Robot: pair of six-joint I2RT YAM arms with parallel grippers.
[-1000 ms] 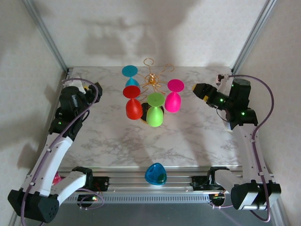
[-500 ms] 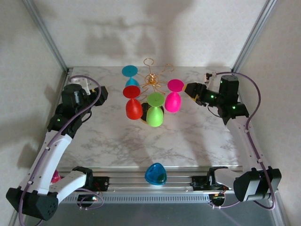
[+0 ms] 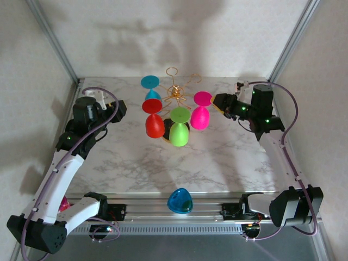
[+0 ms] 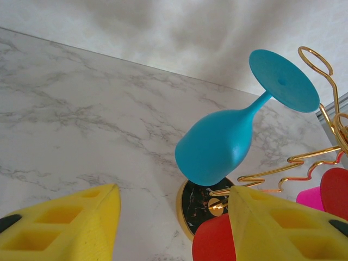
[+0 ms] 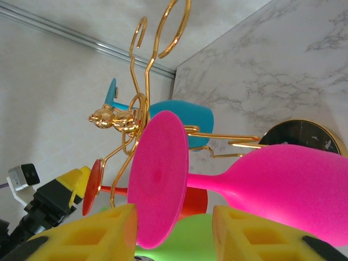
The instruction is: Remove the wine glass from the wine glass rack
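The gold wire wine glass rack [image 3: 174, 91] stands at the table's middle back on a round black base [image 4: 202, 202]. Several coloured glasses hang on it upside down: teal [image 3: 150, 85], red [image 3: 154, 122], green [image 3: 179, 129] and pink [image 3: 200, 112]. My right gripper [image 3: 218, 101] is open at the pink wine glass [image 5: 293, 187]. Its yellow fingers [image 5: 81, 235] stand either side of the lower rim of the pink foot disc [image 5: 160, 176], with a gap on the bowl side. My left gripper [image 3: 116, 109] is open and holds nothing. It faces the teal glass [image 4: 223, 144] and the red one [image 4: 217, 242] from the left.
A blue glass [image 3: 179, 201] lies on the rail at the table's near edge. Gold looped arms [image 5: 142, 65] stick out around the pink glass. Marble tabletop [image 3: 136, 163] lies bare in front of the rack; frame posts and walls close the back corners.
My right gripper has moved left up to the pink glass's foot, and its jaws have narrowed. The left gripper has edged slightly toward the rack.
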